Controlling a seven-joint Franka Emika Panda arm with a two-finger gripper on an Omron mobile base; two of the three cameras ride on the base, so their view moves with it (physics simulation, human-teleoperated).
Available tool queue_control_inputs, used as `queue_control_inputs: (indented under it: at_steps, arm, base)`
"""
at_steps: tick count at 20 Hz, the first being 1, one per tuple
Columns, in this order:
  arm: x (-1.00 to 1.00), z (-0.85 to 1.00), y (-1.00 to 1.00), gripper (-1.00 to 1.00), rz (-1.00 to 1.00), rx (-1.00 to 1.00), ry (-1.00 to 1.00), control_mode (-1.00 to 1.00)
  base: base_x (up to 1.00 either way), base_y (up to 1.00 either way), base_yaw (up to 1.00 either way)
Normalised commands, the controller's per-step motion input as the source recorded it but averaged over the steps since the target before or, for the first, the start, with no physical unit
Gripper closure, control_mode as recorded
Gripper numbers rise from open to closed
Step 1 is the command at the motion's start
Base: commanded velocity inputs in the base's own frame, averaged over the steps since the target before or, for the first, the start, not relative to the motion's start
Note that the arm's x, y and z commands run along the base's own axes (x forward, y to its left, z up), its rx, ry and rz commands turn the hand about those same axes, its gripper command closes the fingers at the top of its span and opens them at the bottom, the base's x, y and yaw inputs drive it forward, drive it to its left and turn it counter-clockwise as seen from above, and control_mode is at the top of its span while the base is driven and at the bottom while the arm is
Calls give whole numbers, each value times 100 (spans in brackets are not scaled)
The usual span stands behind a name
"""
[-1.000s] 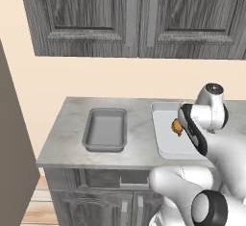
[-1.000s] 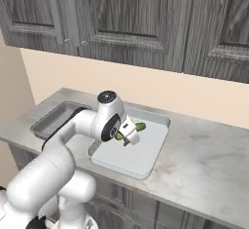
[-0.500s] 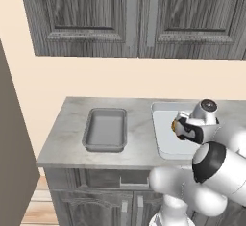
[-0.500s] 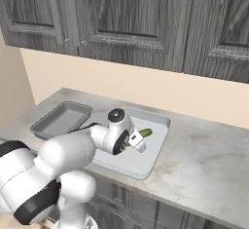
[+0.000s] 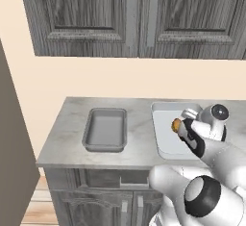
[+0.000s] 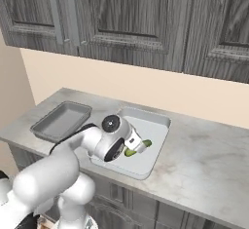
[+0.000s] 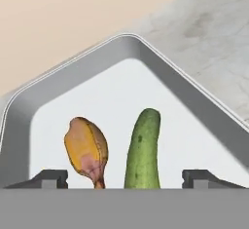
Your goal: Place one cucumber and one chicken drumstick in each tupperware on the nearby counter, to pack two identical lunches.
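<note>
In the hand view a green cucumber (image 7: 144, 150) and a browned chicken drumstick (image 7: 87, 150) lie side by side on the white floor of the larger tupperware (image 7: 194, 101). My gripper (image 7: 125, 178) is open. Its fingertips (image 7: 48, 178) stand wide apart on either side of both foods and touch neither. From the left base view the gripper (image 5: 181, 127) hangs low over that tupperware (image 5: 161, 124), next to the drumstick (image 5: 176, 123). The right base view shows the cucumber (image 6: 142, 146) beside the gripper (image 6: 137, 143). The smaller grey tupperware (image 5: 105, 129) lies empty to the left.
Both trays rest on the pale marbled counter (image 5: 67, 133), which runs on to the right (image 6: 209, 155). Dark wood-grain wall cabinets (image 6: 136, 23) hang above. A beige wall stands behind. My own white arm crosses the counter's front edge.
The hand has come down low into the larger tray and its jaws have opened wide. The cucumber, earlier at the gripper, now lies free on the tray floor beside the drumstick.
</note>
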Motion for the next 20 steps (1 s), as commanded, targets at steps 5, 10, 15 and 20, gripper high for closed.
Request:
queue_control_inputs:
  at_steps: [5,10,15,20]
  arm:
    - [-41,100,24,-100,0,-6,-7,-100]
    - [-85,100,39,-100,-2,-1,8,-100]
    - [-99,85,22,-100,0,0,24,-100]
    - [-79,8,17,-100,0,-1,8,100]
  base:
    - [0,0,0]
    - [0,0,0]
    - [0,0,0]
    - [-20,8,0]
